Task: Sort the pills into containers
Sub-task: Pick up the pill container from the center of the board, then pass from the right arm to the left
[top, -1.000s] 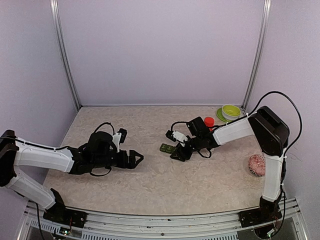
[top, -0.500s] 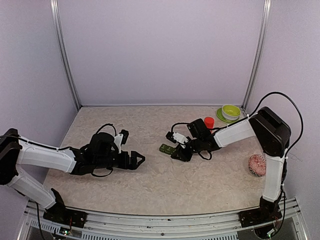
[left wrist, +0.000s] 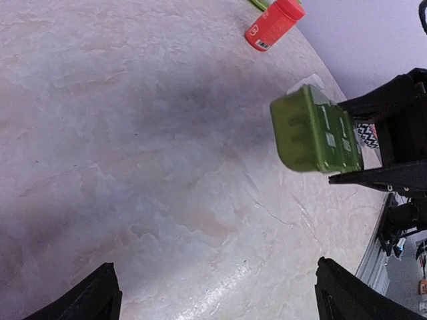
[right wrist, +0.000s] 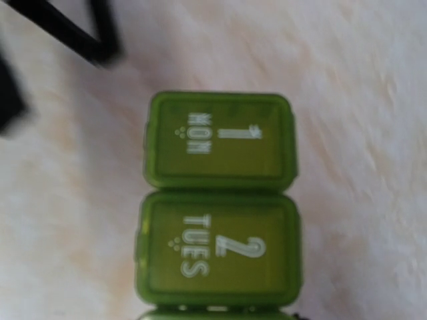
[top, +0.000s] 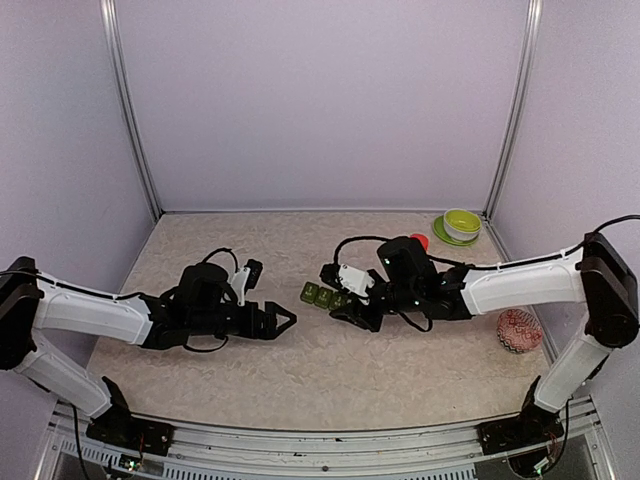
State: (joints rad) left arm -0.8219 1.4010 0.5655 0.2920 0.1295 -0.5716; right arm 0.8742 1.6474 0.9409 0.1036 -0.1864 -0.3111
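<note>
The containers [top: 319, 295] are a strip of green lidded boxes; the lids read MON and TUES in the right wrist view, where the containers [right wrist: 220, 200] fill the frame. My right gripper [top: 347, 306] is shut on the strip's right end, and its black fingers [left wrist: 380, 177] show above and below the containers [left wrist: 313, 130] in the left wrist view. The strip casts a shadow on the table. My left gripper [top: 284, 322] is open with nothing between its fingertips [left wrist: 97, 297], a short way left of the strip. No pills are in view.
A red-orange bottle [left wrist: 273, 23] stands on the table behind the right arm. At the back right corner a yellow-green bowl [top: 461, 221] sits on a green plate. A patterned ball [top: 519, 330] lies by the right wall.
The right gripper has closed on the strip and lifted it as the arm stretched out. The left gripper has edged right towards it, still open.
</note>
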